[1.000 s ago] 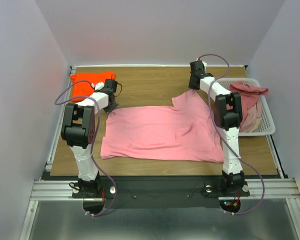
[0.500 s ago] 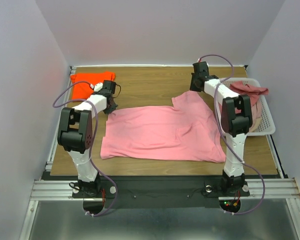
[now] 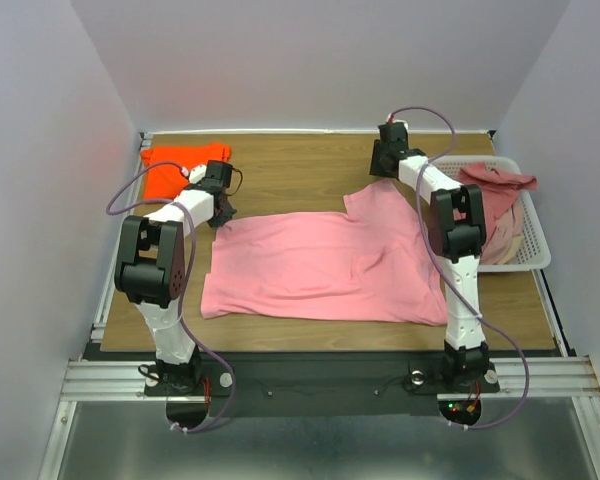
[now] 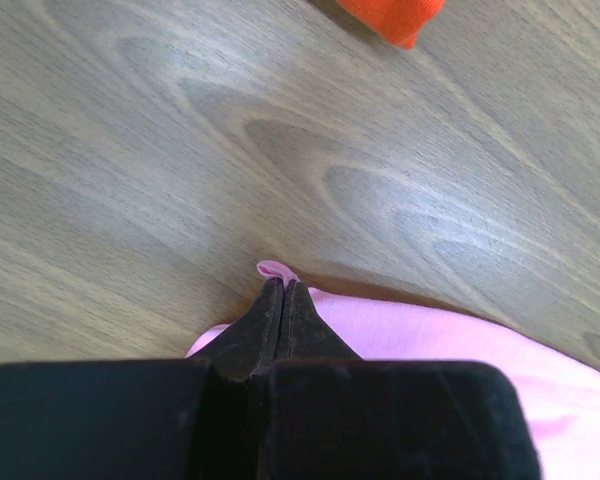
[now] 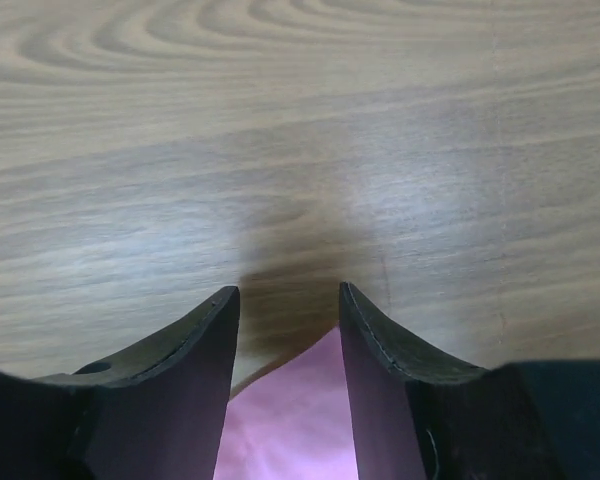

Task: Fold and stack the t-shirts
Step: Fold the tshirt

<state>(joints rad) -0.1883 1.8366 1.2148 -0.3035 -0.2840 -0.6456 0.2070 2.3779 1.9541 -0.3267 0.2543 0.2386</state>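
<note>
A bubblegum pink t-shirt (image 3: 320, 265) lies spread flat on the wooden table (image 3: 300, 160). My left gripper (image 3: 222, 212) is shut on the shirt's far left corner; the left wrist view shows a pink fold (image 4: 274, 270) pinched at the tips of my left gripper (image 4: 283, 285). My right gripper (image 3: 380, 172) is open just above the shirt's far right corner; in the right wrist view the pink cloth (image 5: 295, 420) lies between its fingers (image 5: 205, 345). An orange t-shirt (image 3: 175, 167) lies folded at the far left. Dusty rose and cream t-shirts (image 3: 495, 205) sit at the right.
A white mesh basket (image 3: 536, 252) at the right edge holds the rose and cream shirts. Grey walls enclose the table on three sides. The orange shirt's corner (image 4: 390, 15) shows at the top of the left wrist view.
My right gripper has shifted slightly left along the far edge of the pink shirt's corner. My left gripper stays shut on the left corner.
</note>
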